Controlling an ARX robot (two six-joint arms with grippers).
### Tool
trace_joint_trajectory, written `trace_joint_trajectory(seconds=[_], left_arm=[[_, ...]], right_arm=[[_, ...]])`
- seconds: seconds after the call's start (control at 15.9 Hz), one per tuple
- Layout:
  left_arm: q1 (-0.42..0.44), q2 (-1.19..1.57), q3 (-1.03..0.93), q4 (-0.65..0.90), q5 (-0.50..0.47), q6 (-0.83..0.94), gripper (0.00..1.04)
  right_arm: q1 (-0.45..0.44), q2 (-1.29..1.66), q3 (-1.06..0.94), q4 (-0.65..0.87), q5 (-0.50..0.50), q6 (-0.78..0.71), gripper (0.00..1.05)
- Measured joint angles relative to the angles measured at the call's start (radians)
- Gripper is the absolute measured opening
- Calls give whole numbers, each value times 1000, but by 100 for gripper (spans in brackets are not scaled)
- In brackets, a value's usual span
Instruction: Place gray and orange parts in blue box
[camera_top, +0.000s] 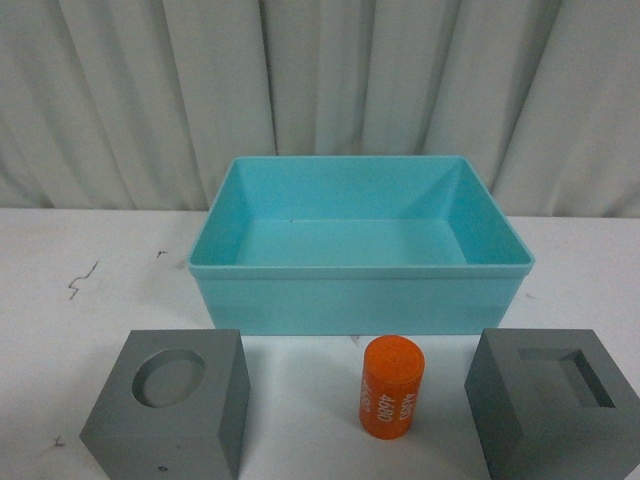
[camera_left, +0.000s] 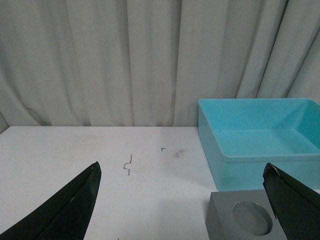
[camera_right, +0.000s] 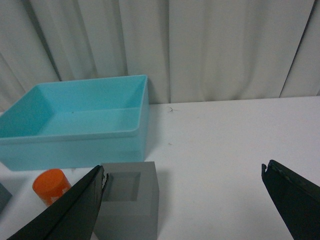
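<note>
1. Gray block with the round recess (camera_top: 165, 410) sits on the white surface (camera_top: 300, 430), ahead of my left pincer (camera_left: 181, 170) and below it. It is off-centre, by the finger on the box side and not between the two fingers.
2. My left pincer is spread wide and grasps nothing; my right pincer (camera_right: 183, 169) is the same.
3. From the right pincer, the gray block with the square recess (camera_right: 127, 200) lies ahead and low, likewise by the finger nearer the box, which partly covers it.
4. The orange cylinder (camera_top: 392, 385) stands upright, long axis vertical, between the two blocks and closer to the square-recess one. It lies out past that same finger of the right pincer, so I judge the right arm the nearer.
5. The blue box (camera_top: 360, 300) lies farther ahead of both pincers, beyond all three parts, and it is empty.
6. I judge that each pincer must shift sideways toward the other arm before it comes down on its block.
</note>
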Motion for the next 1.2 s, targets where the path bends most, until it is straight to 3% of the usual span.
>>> trace_joint_trajectory(seconds=[0.19, 0.32, 0.44, 0.63, 0.95, 1.2], left_arm=[[0, 0, 0, 0, 0, 0, 98], [0, 0, 0, 0, 0, 0, 98], [0, 0, 0, 0, 0, 0, 98], [0, 0, 0, 0, 0, 0, 98], [0, 0, 0, 0, 0, 0, 98], [0, 0, 0, 0, 0, 0, 98]], right_arm=[[-39, 400, 148, 302, -62, 88, 98], [-29, 815, 306, 460, -83, 157, 98], [12, 1187, 483, 401, -71, 189, 98], [105, 1463, 553, 284, -76, 173, 98], [119, 1613, 609, 216, -91, 163, 98], [132, 1672, 621, 247, -117, 194, 98]])
